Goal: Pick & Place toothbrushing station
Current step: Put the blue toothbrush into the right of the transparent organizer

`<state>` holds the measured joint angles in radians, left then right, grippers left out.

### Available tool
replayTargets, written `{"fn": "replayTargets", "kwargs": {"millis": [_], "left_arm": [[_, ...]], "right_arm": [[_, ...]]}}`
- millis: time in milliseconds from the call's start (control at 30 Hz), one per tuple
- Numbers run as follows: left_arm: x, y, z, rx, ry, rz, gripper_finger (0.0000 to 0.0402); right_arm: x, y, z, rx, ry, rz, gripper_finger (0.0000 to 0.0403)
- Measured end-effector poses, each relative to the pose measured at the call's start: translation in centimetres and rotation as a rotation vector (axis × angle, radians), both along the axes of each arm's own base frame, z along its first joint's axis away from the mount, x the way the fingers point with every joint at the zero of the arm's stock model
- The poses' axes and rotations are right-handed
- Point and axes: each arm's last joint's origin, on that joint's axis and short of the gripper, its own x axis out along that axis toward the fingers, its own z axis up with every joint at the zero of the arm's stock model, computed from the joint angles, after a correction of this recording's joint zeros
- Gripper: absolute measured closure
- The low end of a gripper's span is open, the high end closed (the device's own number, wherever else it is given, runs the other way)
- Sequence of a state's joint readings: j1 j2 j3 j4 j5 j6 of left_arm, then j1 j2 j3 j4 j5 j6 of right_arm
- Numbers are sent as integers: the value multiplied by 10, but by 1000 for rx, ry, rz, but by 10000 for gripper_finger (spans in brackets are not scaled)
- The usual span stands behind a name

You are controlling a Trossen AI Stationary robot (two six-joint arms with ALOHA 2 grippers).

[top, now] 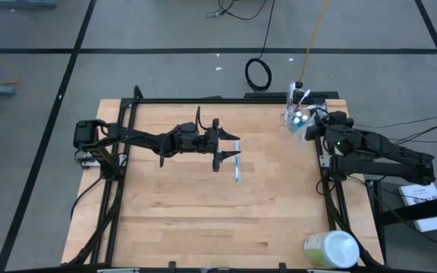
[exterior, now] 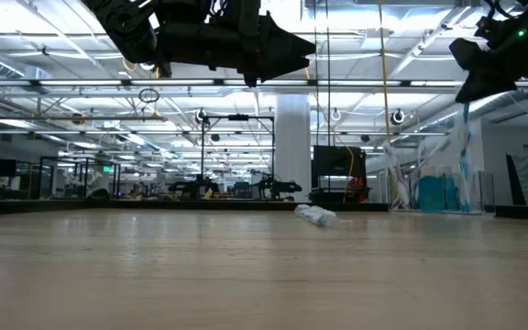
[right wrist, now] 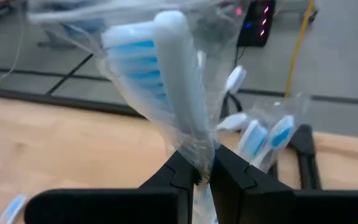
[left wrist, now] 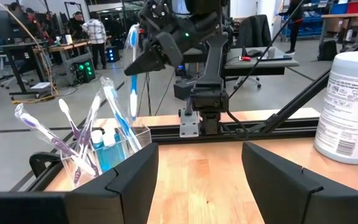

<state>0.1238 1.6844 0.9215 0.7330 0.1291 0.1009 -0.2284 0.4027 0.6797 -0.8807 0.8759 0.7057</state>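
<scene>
- Wooden table (top: pixel 203 212) on a grey floor, framed by black rails; large hall with ceiling lights and benches behind in the low view.
- Clear plastic cup (top: pixel 297 121) at the far right corner of the table, packed with toothbrushes (left wrist: pixel 73 134) and white-capped blue tubes (left wrist: pixel 103 149).
- Right gripper (right wrist: pixel 205 171) raised above that cup, clenched on a wrapped blue-and-white toothbrush (right wrist: pixel 166 74); brush upright in the pinch, bristle end up.
- Same held brush seen from the left wrist view as a blue stick pointing up from the right arm, over the cup.
- Left gripper (top: pixel 227 150) near the table's middle, jaws released, gripping nothing.
- Another blue toothbrush (top: pixel 237 165) flat on the wood just beside the left gripper's tips; seen far off in the low view.
- Large pale green-and-white round container (top: pixel 331 249) at the near right corner, well apart from the cup.
</scene>
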Motion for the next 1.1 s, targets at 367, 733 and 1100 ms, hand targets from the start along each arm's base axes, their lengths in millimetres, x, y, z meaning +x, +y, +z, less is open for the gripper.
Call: {"fn": "replayTargets", "kwargs": {"millis": [367,733,1100], "left_arm": [[0,0,0,0,-1,0,162],[0,0,0,0,-1,0,163],[0,0,-1,-1,6,0,162]], "right_arm": [[-4,-5,-20,126,78,-71,379],[5,-8,-40,144,70,-66,377],[12,-10,-60,156,33,-51,372]]}}
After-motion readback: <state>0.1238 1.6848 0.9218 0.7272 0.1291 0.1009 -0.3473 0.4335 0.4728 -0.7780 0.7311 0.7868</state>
